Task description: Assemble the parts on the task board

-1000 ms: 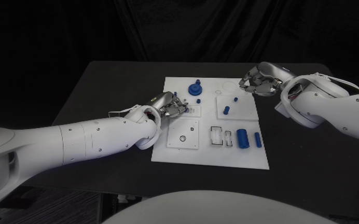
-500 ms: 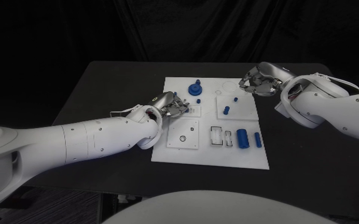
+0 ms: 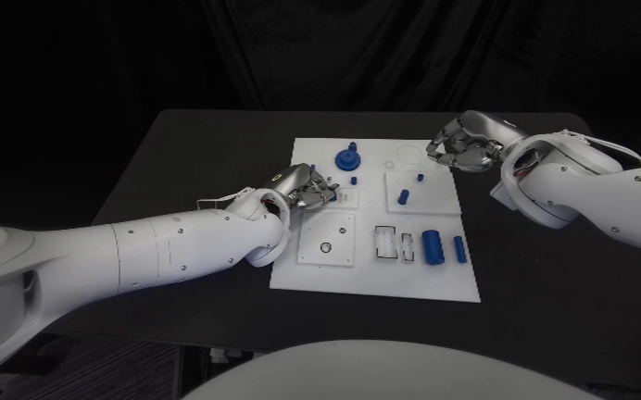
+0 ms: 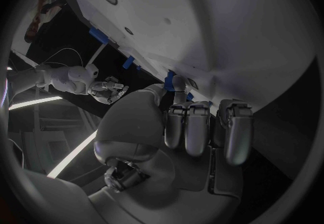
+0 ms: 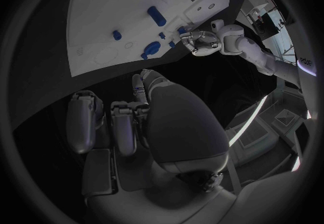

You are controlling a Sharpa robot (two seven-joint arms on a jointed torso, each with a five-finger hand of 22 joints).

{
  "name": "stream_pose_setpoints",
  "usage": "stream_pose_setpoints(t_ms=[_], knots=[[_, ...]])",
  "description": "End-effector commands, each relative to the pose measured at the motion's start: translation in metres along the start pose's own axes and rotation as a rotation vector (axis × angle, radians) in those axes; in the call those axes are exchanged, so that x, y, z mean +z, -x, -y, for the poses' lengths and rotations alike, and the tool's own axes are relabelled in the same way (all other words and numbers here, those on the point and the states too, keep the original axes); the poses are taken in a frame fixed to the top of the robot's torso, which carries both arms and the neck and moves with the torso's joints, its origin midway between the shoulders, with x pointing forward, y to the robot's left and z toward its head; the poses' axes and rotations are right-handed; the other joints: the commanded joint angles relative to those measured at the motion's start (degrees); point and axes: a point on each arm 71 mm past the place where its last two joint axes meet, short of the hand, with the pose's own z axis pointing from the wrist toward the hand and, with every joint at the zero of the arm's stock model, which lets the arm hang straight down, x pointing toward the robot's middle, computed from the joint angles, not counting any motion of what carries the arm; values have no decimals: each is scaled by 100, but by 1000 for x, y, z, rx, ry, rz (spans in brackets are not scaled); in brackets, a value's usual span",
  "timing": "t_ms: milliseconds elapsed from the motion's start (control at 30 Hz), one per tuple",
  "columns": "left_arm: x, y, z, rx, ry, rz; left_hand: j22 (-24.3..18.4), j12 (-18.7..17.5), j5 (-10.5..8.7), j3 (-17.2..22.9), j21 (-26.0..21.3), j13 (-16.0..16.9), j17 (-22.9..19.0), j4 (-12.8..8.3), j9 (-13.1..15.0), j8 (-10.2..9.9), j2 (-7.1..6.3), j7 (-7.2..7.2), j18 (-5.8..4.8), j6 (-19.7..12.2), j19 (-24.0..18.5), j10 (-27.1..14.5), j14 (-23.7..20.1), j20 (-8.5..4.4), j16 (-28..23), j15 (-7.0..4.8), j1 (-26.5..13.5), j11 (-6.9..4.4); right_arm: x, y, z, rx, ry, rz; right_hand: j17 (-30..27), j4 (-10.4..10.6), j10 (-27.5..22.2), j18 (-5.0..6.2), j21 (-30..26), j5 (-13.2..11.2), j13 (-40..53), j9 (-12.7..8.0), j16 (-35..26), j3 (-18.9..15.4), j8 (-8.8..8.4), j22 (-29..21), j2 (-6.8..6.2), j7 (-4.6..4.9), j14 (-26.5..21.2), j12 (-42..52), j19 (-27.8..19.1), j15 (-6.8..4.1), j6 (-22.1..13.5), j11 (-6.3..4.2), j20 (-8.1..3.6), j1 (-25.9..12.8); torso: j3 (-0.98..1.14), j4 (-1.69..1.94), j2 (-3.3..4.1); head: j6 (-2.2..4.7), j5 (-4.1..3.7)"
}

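A: Item one, the task board (image 3: 381, 275)?

B: White plate, middle of the black surface (image 3: 187, 155). It carries a blue stepped part (image 3: 348, 157) standing near the far edge, a small blue peg (image 3: 404, 197) on a raised tile, a blue cylinder (image 3: 433, 245) lying near the front, and a thinner blue bar (image 3: 459, 249) just beside it.

A: Left robot hand (image 3: 305, 187)?

B: Over the board's left edge. In its wrist view the fingers (image 4: 199, 127) are curled together, and a small blue piece (image 4: 171, 81) shows at the tips. Whether it is pinched or merely behind them, cannot tell.

A: Right robot hand (image 3: 461, 148)?

B: Hanging off the board's far right corner, fingers curled in, nothing seen in them.

A: Step in hand?

B: Judged: the left hand is working at a socket on the board's left side, either seating or fetching a piece.

A: Next move calls for?

B: Probably a straight, gentle press with the piece square to its hole; a tilt could jam it.
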Motion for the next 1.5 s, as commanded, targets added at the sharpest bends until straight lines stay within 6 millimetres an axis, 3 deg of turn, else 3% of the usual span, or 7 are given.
stream_pose_setpoints(t_ms=[33, 467, 633, 833, 1000, 1233, 1500], knots=[[-1, -1, 2, 22, -18, 8, 1509, -24, -375, -164, 17, 1506, 1400, 15, 118, -39, -9, 8, -36, 51, 613, 595, 572, 5, 2, 3, -307, 3, 0, -1, 2, -1, -20, -2, 1510, -6, 607, 90, -23, 22, 1509, 6, 15, 30, 29, 1090, 36, 1, 597, 16, -41, -26, 30, -10, 14, 12, -2, -2, 3, 0, 13], [-2, 0, 0, 33, -20, 19, 1508, -24, -1168, -872, 16, 1506, 1342, 34, 117, -144, 103, 35, -35, 109, 609, 595, 560, 36, -17, 27, -1225, 30, -1, -2, 3, -1, -25, -9, 1510, -6, 607, 90, -23, 22, 1509, 6, 15, 30, 29, 1090, 36, 1, 597, 16, -41, -26, 30, -10, 14, 12, -6, 11, 10, 0, 16], [-2, 1, -1, 33, -29, 26, 1506, -24, -1235, -1206, 14, 1506, 1348, 40, 124, -168, 289, 36, -33, 142, 605, 595, 561, 38, -15, 28, -1596, 32, -1, -3, 3, -1, -26, -11, 1510, -6, 607, 90, -23, 22, 1509, 6, 15, 30, 29, 1090, 36, 1, 597, 16, -41, -26, 30, -10, 14, 12, -7, 8, 8, 0, 19], [-3, 3, 1, 30, -66, 45, 1501, -24, -1541, -1547, 10, 1506, 1425, 37, 139, -154, 784, 33, -29, 191, 593, 595, 577, 40, 10, 30, -1969, 31, -1, -3, 3, -1, -26, -13, 1510, -6, 607, 90, -23, 22, 1509, 6, 15, 30, 29, 1090, 36, 1, 597, 16, -41, -26, 30, -10, 14, 12, -5, 8, 8, 0, 13], [-6, 6, 3, 21, -105, 74, 1509, -24, -1361, -1644, 17, 1506, 1475, 19, 144, -113, 902, 14, -36, 236, 613, 595, 587, 32, 26, 20, -1837, 16, -2, -2, 3, 1, -22, -8, 1510, -6, 607, 90, -23, 22, 1509, 6, 15, 30, 29, 1090, 36, 1, 597, 16, -41, -26, 30, -10, 14, 12, -3, 6, 7, 0, 29], [-19, 16, 9, -11, -166, 135, 1509, -24, -442, -1792, 17, 1506, 1509, 20, 147, -5, 843, -48, -36, 284, 613, 595, 594, -11, 37, -22, -1193, -36, -5, 1, 4, 5, -6, 21, 1510, -9, 607, 85, -6, 24, 1509, 7, 15, 34, 32, 1096, 37, -1, 597, 16, -30, -27, 33, -11, 13, 9, -5, 6, 10, 0, 37], [-21, 50, 15, -26, -180, 179, 1509, -24, -150, -1787, 17, 1506, 1509, 7, 141, -6, 727, -63, -36, 226, 613, 595, 594, -28, 37, -38, -685, -54, -6, 5, 1, 12, 37, 76, 1510, -13, 607, 63, 75, 64, 1509, 15, 15, 39, 52, 1126, 37, -10, 597, 16, 23, -32, 66, -18, 9, 4, -9, 7, 17, 0, 59]])
